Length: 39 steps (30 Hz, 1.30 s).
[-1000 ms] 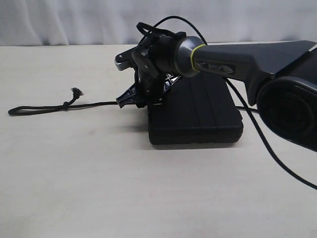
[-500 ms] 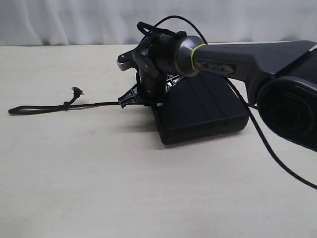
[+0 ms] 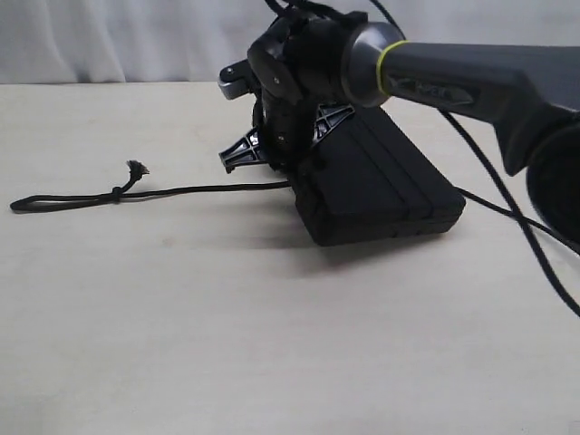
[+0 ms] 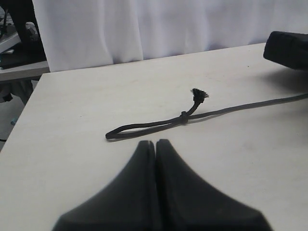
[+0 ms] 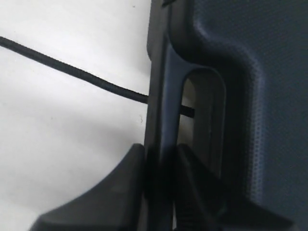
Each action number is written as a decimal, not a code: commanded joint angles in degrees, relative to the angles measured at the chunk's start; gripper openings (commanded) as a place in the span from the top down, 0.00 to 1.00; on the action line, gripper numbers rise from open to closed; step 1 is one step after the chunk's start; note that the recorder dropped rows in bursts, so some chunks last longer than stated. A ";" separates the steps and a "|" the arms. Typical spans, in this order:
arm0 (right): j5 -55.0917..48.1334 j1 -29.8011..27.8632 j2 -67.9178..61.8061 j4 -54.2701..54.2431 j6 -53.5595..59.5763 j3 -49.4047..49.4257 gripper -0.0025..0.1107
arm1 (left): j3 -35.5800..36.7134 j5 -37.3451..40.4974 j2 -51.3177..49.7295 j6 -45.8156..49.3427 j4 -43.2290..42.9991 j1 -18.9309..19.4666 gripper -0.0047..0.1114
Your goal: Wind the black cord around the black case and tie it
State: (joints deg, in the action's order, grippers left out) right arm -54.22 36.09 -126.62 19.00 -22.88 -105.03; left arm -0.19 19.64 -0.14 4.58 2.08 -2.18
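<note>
The black case [image 3: 381,186] is tipped up at its left end, its right end down on the table. My right gripper [image 3: 285,163] is shut on the case's handle bar [image 5: 161,125], one finger outside it and one inside the oblong cutout. The black cord [image 3: 181,191] lies along the table to the left and runs under the case's lifted edge [image 5: 96,82]. Its knot [image 4: 183,115], narrow loop [image 4: 134,130] and frayed tip [image 4: 198,94] lie just beyond my left gripper [image 4: 156,142], which is shut on nothing. A corner of the case [image 4: 288,48] shows in the left wrist view.
The pale tabletop [image 3: 227,344] stretches around the case. A white curtain [image 3: 109,41] hangs behind it. The smooth robot cable [image 3: 517,217] droops over the case's right side. The table's left edge [image 4: 29,101] shows in the left wrist view.
My right gripper has risen with the handle, lifting the case's left end and dragging the case rightward. The cord has slid a little to the left.
</note>
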 commanded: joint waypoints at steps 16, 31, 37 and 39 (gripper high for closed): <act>-8.92 -8.34 12.73 -0.54 7.45 -0.41 0.94 | 0.19 -0.69 0.14 -0.35 0.17 0.00 0.96; -15.74 6.46 13.60 9.41 10.13 1.12 0.80 | 0.19 -0.69 0.14 -0.35 0.17 0.00 0.96; -15.74 20.36 7.52 23.89 -7.41 2.80 0.61 | 0.19 -0.69 0.14 -0.35 0.17 0.00 0.96; -15.74 23.10 3.67 28.21 -9.68 2.80 0.61 | 0.19 -0.69 0.14 -0.35 0.17 0.00 0.96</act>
State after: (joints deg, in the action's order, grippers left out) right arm -69.81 56.99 -120.21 42.93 -29.64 -102.50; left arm -0.19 19.64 -0.14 4.58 2.08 -2.18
